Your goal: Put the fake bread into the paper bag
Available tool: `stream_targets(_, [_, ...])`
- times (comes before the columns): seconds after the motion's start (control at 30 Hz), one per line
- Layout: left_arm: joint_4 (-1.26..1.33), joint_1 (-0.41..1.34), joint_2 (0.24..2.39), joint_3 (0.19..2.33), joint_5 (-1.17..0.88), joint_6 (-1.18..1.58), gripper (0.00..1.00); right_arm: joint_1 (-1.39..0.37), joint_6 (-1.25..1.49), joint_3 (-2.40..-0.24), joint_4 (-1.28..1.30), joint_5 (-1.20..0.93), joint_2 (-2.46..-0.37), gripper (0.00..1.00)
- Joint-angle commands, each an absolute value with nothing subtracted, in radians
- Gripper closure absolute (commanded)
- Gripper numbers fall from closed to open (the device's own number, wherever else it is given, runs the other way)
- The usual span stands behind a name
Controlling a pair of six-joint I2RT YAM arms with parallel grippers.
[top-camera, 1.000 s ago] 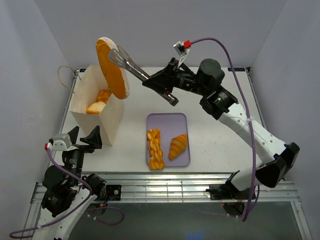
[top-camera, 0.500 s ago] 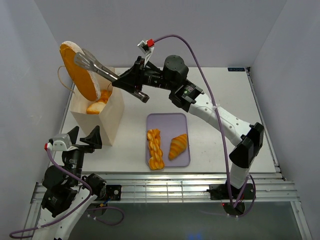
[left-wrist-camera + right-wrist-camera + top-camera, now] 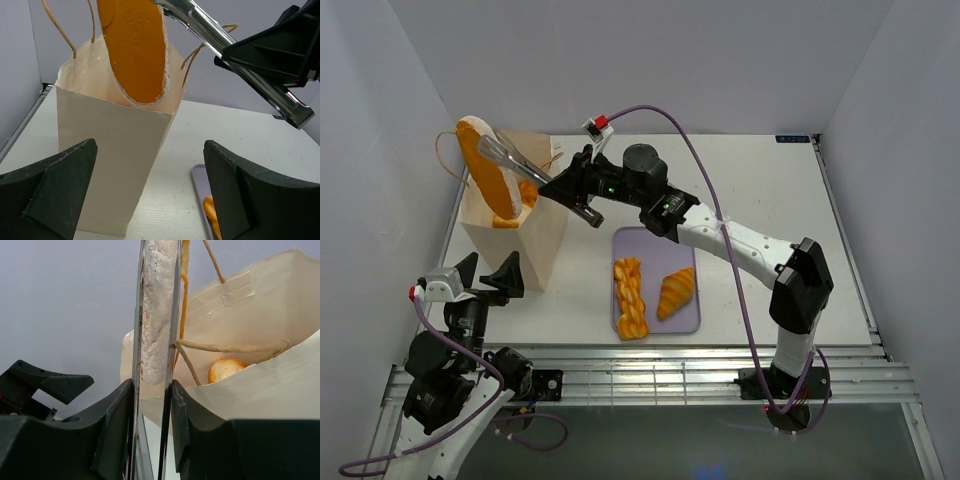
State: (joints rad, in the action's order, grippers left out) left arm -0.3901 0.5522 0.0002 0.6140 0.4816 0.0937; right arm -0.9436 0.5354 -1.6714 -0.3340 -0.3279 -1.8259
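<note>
My right gripper (image 3: 576, 188) is shut on metal tongs (image 3: 517, 159), which pinch a large oval loaf (image 3: 483, 172). The loaf hangs on edge with its lower end inside the mouth of the cream paper bag (image 3: 535, 245). In the left wrist view the loaf (image 3: 135, 50) dips into the bag (image 3: 110, 150). In the right wrist view the tongs (image 3: 137, 340) clamp the loaf's pale edge (image 3: 159, 305), and a bun (image 3: 225, 369) lies inside the bag (image 3: 270, 390). My left gripper (image 3: 490, 272) is open and empty, near the bag's front.
A lilac tray (image 3: 655, 243) at the table's middle holds a braided loaf (image 3: 630, 297) and a croissant (image 3: 676, 292). More bread (image 3: 507, 216) lies in the bag. The bag's cord handles (image 3: 445, 160) stick out at its left and right. White walls close in both sides.
My right arm has swung the tongs and oval loaf left and down, from above the table to the bag's mouth. The left arm has not moved.
</note>
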Motion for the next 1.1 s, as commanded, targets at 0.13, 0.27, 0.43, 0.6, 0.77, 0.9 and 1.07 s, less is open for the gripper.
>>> stream_targets(0.13, [-0.391, 0.557, -0.031, 0.606, 0.462, 0.084, 0.02, -0.954, 0.497, -1.652, -0.48, -0.212, -1.807, 0.64])
stream_targets(0.27, [-0.393, 0.557, -0.031, 0.606, 0.46, 0.084, 0.02, -0.954, 0.495, -1.631, -0.482, -0.204, -1.802, 0.6])
stream_targets(0.43, [-0.393, 0.558, -0.031, 0.607, 0.459, 0.083, 0.02, -0.954, 0.502, -1.626, -0.48, -0.212, -1.805, 0.47])
stream_targets(0.6, [-0.393, 0.561, -0.029, 0.606, 0.46, 0.083, 0.02, -0.954, 0.492, -1.687, -0.448, -0.219, -1.822, 0.41])
stream_targets(0.77, [-0.391, 0.563, -0.028, 0.606, 0.462, 0.083, 0.02, -0.954, 0.477, -1.756, -0.413, -0.242, -1.825, 0.42])
stream_targets(0.9, [-0.391, 0.563, -0.026, 0.606, 0.462, 0.084, 0.02, -0.954, 0.459, -1.799, -0.384, -0.259, -1.802, 0.43])
stream_targets(1.07, [-0.391, 0.563, -0.026, 0.606, 0.462, 0.084, 0.02, -0.954, 0.437, -1.758, -0.406, -0.261, -1.7, 0.42])
